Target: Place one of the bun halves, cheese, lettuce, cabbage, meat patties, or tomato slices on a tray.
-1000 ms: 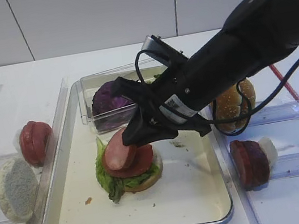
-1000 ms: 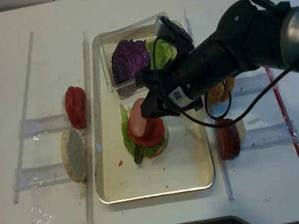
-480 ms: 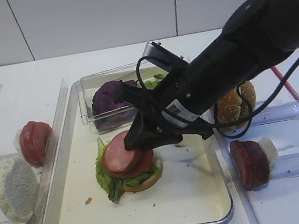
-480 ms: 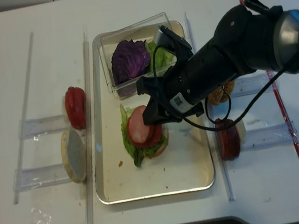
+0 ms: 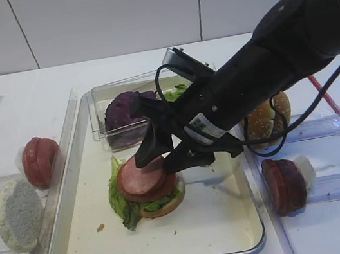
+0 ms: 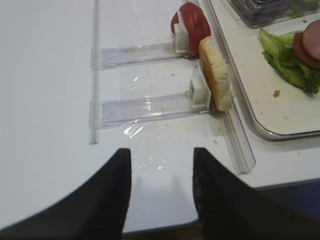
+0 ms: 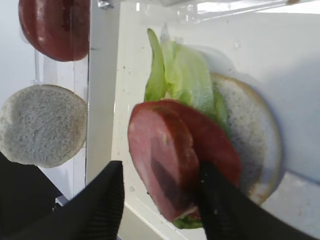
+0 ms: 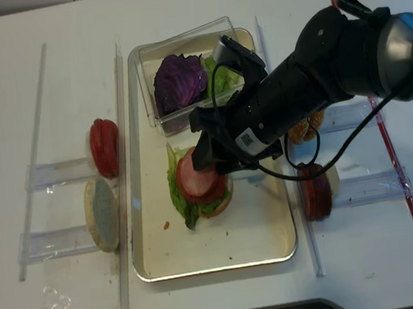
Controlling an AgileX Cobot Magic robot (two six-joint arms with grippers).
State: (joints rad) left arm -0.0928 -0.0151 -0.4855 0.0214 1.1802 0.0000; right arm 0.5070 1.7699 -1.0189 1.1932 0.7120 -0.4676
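On the metal tray [image 5: 177, 246] sits a stack: a bun half [image 5: 167, 204], green lettuce [image 5: 118, 201], a tomato slice [image 5: 163, 184] and a pink meat patty [image 5: 139, 176] on top. My right gripper [image 5: 163, 157] hangs over the stack, open, its jaws straddling the patty [image 7: 160, 150]. One finger [image 7: 220, 205] touches the patty's edge; the other finger [image 7: 100, 200] stands apart from it. My left gripper [image 6: 162, 192] is open and holds nothing, above bare table near the front left.
A clear box with purple cabbage [image 5: 124, 108] stands at the tray's back. The left racks hold tomato slices [image 5: 40, 160] and a bun half [image 5: 18, 214]. The right racks hold a sesame bun [image 5: 266, 117] and meat patties [image 5: 284, 183].
My right gripper came down with the meat patty, laid it flat on the tomato slice and opened its jaws, letting it go. The left arm has not moved.
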